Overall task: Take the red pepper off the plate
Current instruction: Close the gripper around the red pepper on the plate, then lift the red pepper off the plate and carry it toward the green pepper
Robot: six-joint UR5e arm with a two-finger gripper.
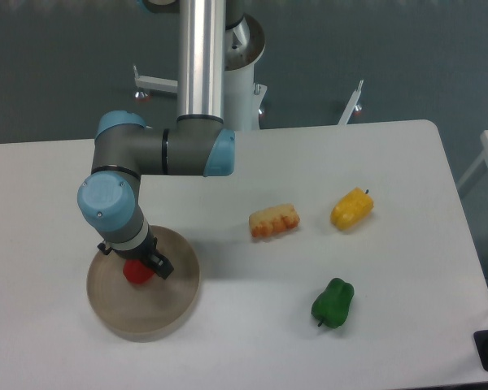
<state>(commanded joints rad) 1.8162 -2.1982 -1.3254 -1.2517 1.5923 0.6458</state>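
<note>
The red pepper (136, 274) lies on the round tan plate (159, 313) at the table's front left. Only part of its red body shows, as the arm's wrist covers its top. My gripper (138, 264) points straight down onto the pepper, with a dark finger (160, 266) at the pepper's right side. The fingers are mostly hidden by the wrist, but they are open, not closed on the pepper. The pepper appears to rest on the plate.
A green pepper (333, 302) lies at the front right and a yellow pepper (352, 209) further back right. An orange-and-cream corn-like piece (275, 221) lies mid-table. The arm's upright link (201, 57) rises behind the plate.
</note>
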